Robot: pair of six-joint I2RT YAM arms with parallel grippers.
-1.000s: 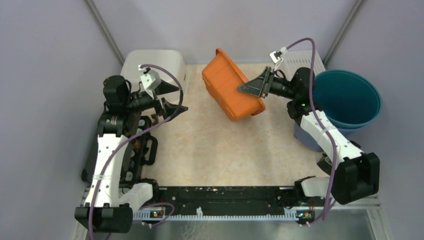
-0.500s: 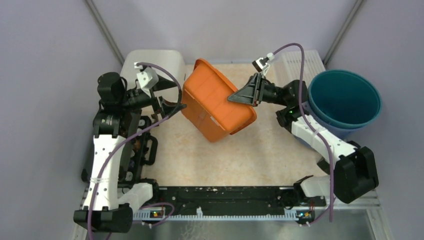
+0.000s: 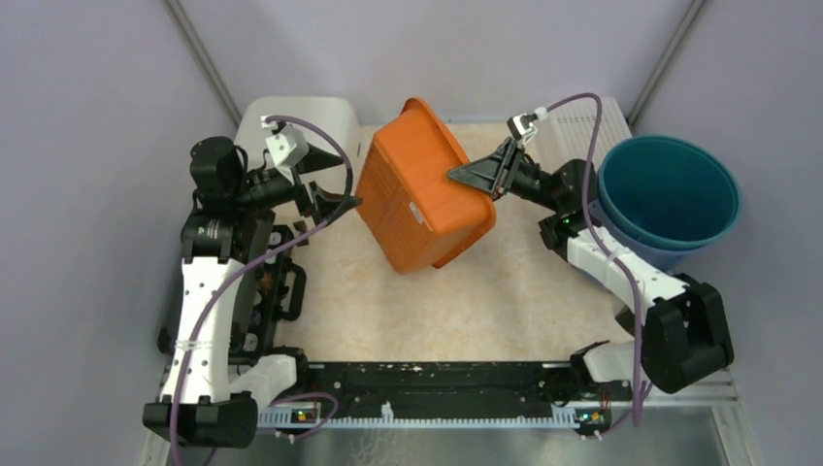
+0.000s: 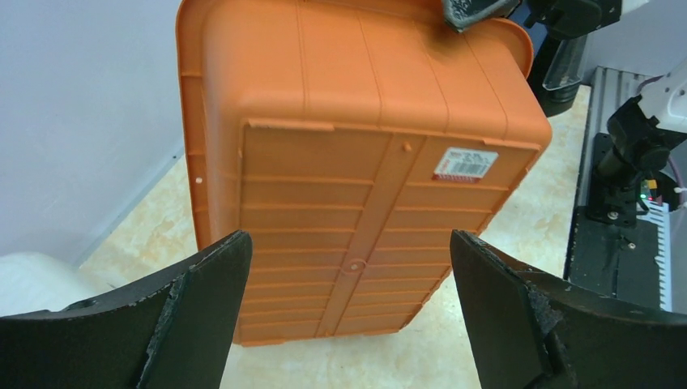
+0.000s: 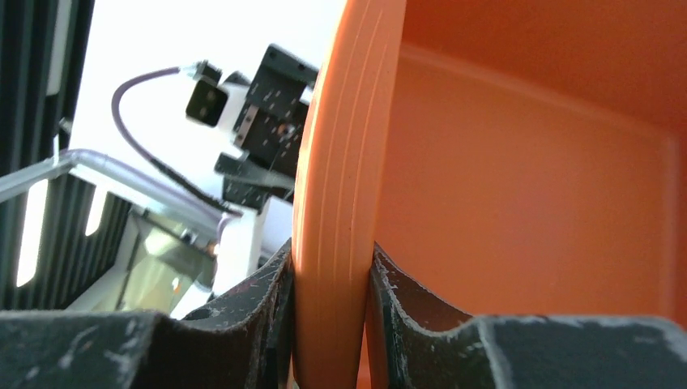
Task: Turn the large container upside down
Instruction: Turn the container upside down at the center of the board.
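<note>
- You have 1 orange container point(image 3: 422, 189), tilted over the worktop point(image 3: 466, 301) with its underside toward your left arm.
- Your 2 right fingers point(image 5: 243, 312) clamp its rim.
- Your 2 left fingers point(image 4: 190, 320) are spread wide, holding nothing.
- 1 teal bucket point(image 3: 670, 189) stands at the right.

I work in a robotics lab cell: plain lilac panels point(image 3: 87, 146) and metal struts point(image 3: 199, 53) enclose my marbled tabletop point(image 3: 437, 311), with a black mounting rail point(image 3: 437, 379) and purple cables point(image 3: 582, 95) behind my jaws.
</note>
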